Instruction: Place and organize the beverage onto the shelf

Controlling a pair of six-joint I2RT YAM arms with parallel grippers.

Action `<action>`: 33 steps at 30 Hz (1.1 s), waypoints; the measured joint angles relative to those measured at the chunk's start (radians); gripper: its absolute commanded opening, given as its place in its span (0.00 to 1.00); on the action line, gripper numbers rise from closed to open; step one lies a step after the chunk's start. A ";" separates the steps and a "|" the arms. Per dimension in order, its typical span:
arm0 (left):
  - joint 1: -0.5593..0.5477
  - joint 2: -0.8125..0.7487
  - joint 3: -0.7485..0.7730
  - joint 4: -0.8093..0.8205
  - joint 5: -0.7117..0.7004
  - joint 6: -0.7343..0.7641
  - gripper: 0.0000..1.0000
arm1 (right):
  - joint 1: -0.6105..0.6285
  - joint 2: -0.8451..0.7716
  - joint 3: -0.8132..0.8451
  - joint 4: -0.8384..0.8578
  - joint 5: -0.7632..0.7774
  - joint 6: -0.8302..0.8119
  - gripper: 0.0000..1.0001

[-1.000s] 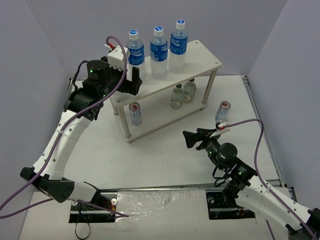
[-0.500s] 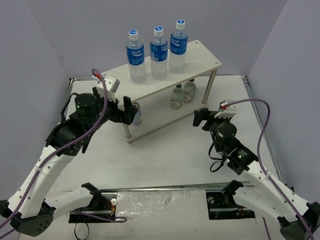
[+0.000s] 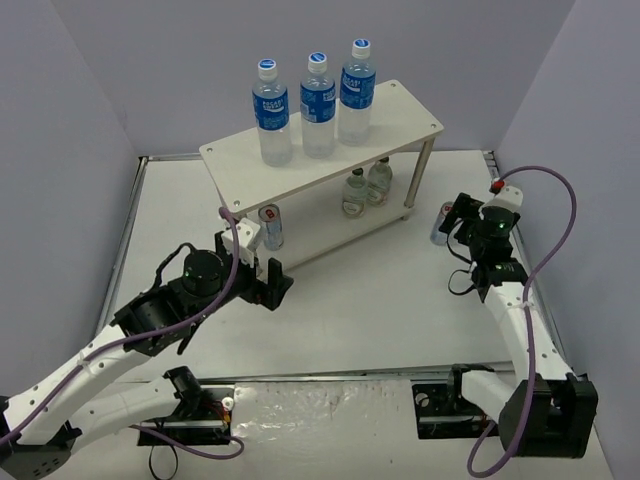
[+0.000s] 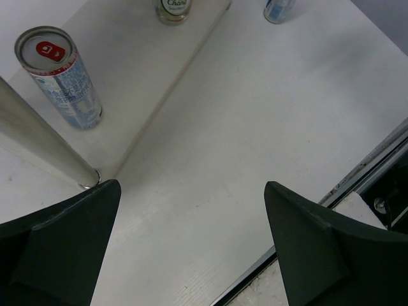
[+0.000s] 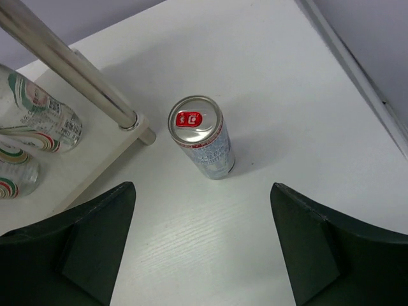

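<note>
The pale wooden shelf stands at the back of the table. Three tall blue-labelled bottles stand on its top board. Two small clear bottles and a silver red-topped can stand on the lower board. A second can stands upright on the table right of the shelf. My right gripper is open just beside it; in the right wrist view this can is ahead of the open gripper. My left gripper is open and empty, high above the table in front of the shelf's near-left leg, with the shelved can ahead-left.
Grey walls close in the table at the back and both sides. A metal rail runs along the right edge, close to the right arm. Dark slots with the arm bases lie at the near edge. Purple cables loop off both arms.
My left arm came down from the shelf's top-left corner to well above the table in front of the shelf. My right arm swung right and away to the can beside the shelf.
</note>
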 measured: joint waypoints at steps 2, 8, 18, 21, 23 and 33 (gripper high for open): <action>0.000 -0.023 -0.008 -0.002 -0.024 -0.002 0.94 | -0.006 0.038 -0.003 0.019 -0.039 0.000 0.82; 0.000 -0.121 -0.064 0.053 -0.040 -0.021 0.94 | -0.018 0.143 -0.029 0.121 -0.117 -0.001 0.81; 0.000 -0.183 -0.282 0.115 -0.014 -0.077 0.94 | -0.025 0.283 -0.035 0.245 -0.110 -0.022 0.77; -0.002 -0.221 -0.324 0.108 -0.018 -0.082 0.94 | -0.025 0.314 -0.035 0.274 -0.093 -0.029 0.77; -0.003 -0.242 -0.330 0.112 -0.023 -0.084 0.94 | -0.024 0.332 -0.035 0.296 -0.082 -0.032 0.76; -0.003 -0.337 -0.426 0.143 -0.039 -0.085 0.94 | -0.011 0.448 -0.026 0.375 -0.032 -0.085 0.76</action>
